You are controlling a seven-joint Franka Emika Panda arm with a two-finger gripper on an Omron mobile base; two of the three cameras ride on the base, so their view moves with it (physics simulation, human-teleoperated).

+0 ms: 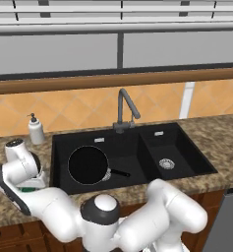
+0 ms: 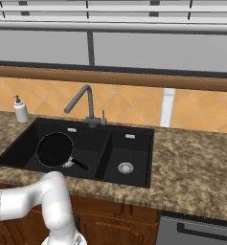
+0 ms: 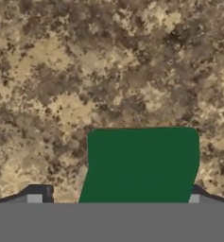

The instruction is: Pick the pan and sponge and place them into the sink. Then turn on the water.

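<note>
On the counter left of the sink (image 1: 59,142), the gripper (image 3: 114,201) straddles the sponge (image 3: 142,165) — whether its fingers have clenched cannot be told. The pan (image 1: 88,165) already lies in the large left basin, so the sponge is the step in hand — next comes a firm squeeze, then a lift rightward over the rim.

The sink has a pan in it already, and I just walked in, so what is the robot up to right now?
The pan already lies in the large basin of the sink, handle pointing toward the divider. The arm is bent down over the counter left of the sink, near the soap dispenser. In the hand view the sponge, green top up, lies on the counter between the fingertips; whether they are closed on it cannot be told. No water runs from the faucet.
</note>
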